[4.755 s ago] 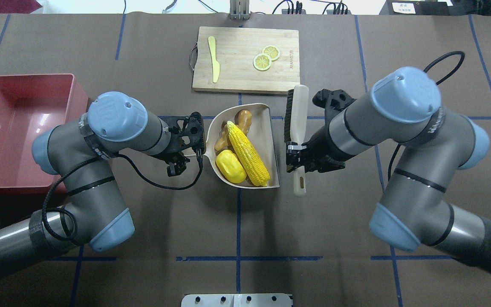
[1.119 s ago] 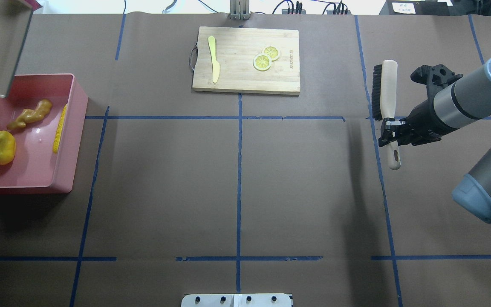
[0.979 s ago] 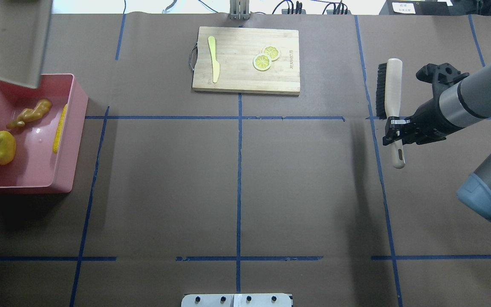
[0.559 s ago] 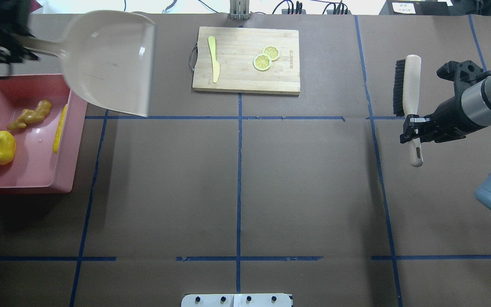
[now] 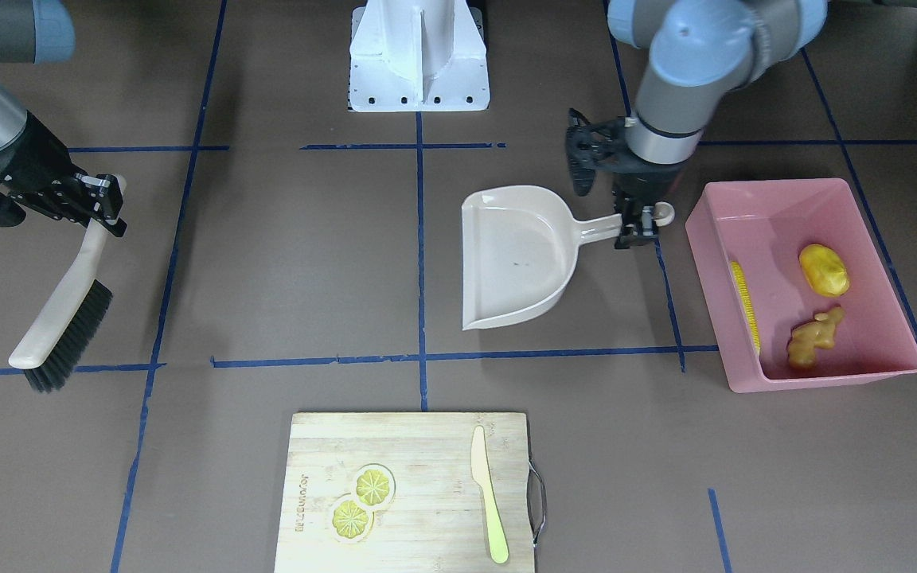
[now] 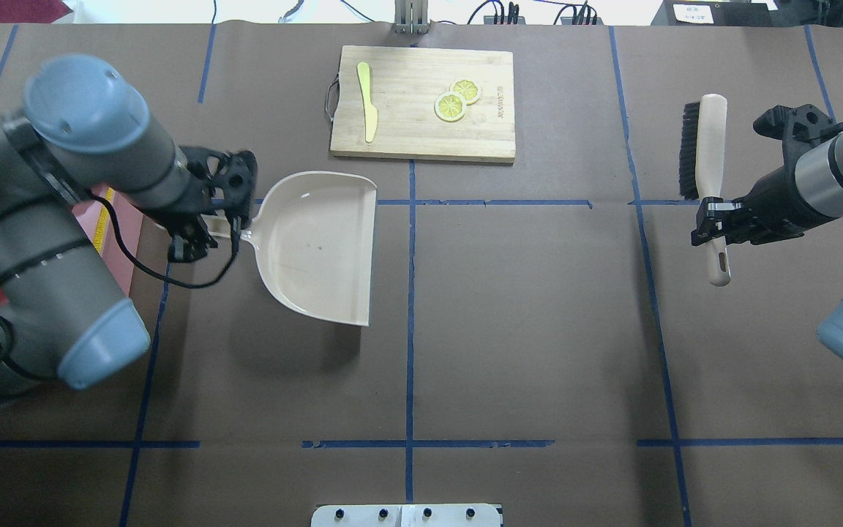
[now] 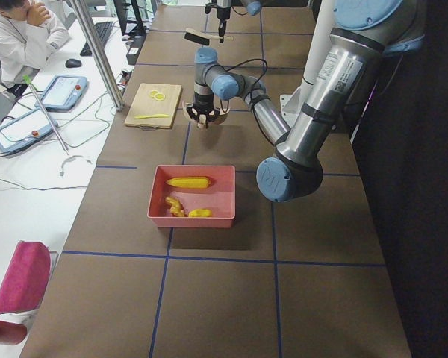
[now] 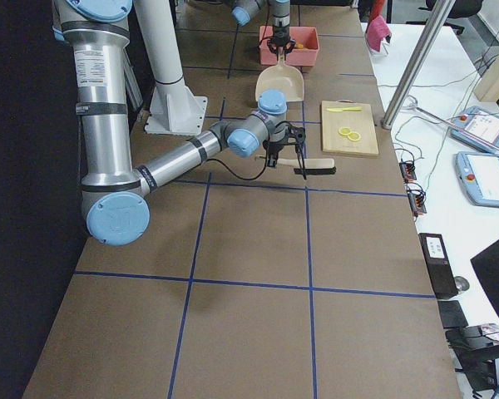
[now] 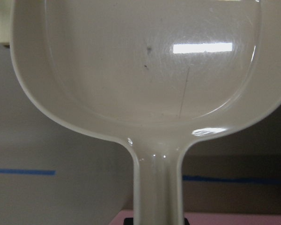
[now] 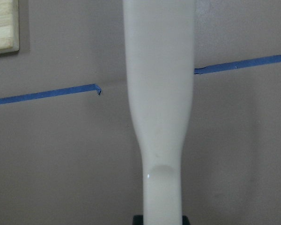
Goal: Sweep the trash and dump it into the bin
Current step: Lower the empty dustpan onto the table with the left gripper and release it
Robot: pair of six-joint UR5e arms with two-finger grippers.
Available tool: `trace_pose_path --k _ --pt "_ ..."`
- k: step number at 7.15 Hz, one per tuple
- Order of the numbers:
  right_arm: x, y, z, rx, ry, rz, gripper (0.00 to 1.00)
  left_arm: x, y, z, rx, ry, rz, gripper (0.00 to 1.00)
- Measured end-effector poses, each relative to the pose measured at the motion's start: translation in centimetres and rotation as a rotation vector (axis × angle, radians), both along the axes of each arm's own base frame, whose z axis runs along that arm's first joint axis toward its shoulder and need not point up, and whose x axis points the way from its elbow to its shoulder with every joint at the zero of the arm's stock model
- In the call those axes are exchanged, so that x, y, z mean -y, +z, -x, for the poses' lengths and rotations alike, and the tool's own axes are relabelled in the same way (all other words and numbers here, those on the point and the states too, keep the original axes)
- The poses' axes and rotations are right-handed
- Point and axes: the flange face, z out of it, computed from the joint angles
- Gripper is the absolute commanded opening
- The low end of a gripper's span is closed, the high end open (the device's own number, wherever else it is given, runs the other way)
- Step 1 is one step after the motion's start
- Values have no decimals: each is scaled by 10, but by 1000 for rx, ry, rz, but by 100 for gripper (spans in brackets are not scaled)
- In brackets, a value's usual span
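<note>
Right of centre in the front-facing view, left gripper (image 5: pixel 638 229) is pinching the dustpan (image 5: pixel 518 255) at the end of its handle, jaws pressed onto it. Dustpan is hanging empty, with its mouth facing the left of that frame and reaching almost to the central blue tape line (image 5: pixel 420 263). It is hanging above the table, not resting on it.

Bin (image 5: pixel 773 185) is lying at the right side of the frame, just beside the gripper and not touching the dustpan. All three toy foods are lying inside it, apart from one another:
- corn cob (image 5: pixel 745 306) is leaning along the wall on the dustpan side
- potato (image 5: pixel 823 270) is sitting toward the upper right of the bin floor
- ginger root (image 5: pixel 813 338) is lying near the lower wall

At the left edge of the frame, right gripper (image 5: pixel 105 204) is clamping the brush (image 5: pixel 60 318) by its handle. Brush head is pointing toward the lower left, well apart from everything else.

Cutting board (image 5: pixel 427 446) is lying at bottom centre, carrying two lemon slices (image 5: pixel 363 497) and a knife (image 5: pixel 489 493).
</note>
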Motion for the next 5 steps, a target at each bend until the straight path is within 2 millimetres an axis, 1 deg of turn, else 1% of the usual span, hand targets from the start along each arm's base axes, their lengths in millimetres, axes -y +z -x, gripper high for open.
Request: trace_pose_path --k 1,3,4,5 --pt "0 0 -1 -2 2 -3 1 -17 5 -19 12 24 6 23" --pt "-1 1 -2 -8 7 -5 1 -48 7 -53 26 48 12 27" --pt "-1 2 -2 -9 7 -4 1 -61 7 -65 27 43 29 29" --pt "-1 3 -2 -10 7 -4 1 -68 8 -71 28 42 40 32"
